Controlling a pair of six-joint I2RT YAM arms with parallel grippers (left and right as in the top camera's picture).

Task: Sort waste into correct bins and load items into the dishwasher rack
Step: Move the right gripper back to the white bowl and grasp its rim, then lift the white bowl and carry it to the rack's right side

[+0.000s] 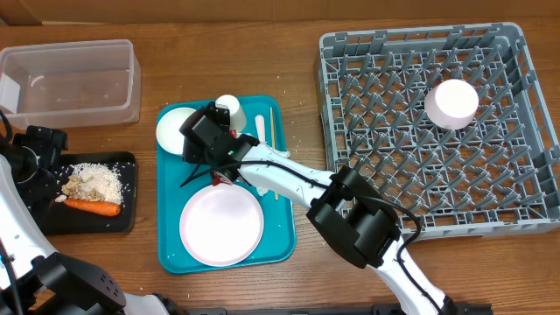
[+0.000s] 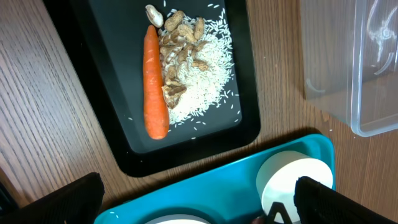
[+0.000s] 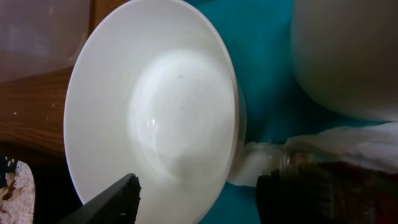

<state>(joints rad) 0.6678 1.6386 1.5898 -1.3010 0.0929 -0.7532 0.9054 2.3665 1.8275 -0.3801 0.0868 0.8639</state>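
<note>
Currently the right gripper [image 3: 196, 186] is spread across the rim of a white bowl [image 3: 155, 112] on the teal tray [image 1: 169, 219], one finger inside and one outside by the napkin [image 3: 348, 146], with nothing clamped. Left gripper [image 2: 199, 205] hangs fully released, holding nothing, over the black tray [image 2: 118, 93] with carrot [image 2: 155, 87] and rice [image 2: 205, 74]. Second bowl [image 1: 451, 102] sits in the rack [image 1: 525, 175].

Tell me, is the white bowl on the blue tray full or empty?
Empty. The bowl shows a bare, shiny white inside, no food.
</note>
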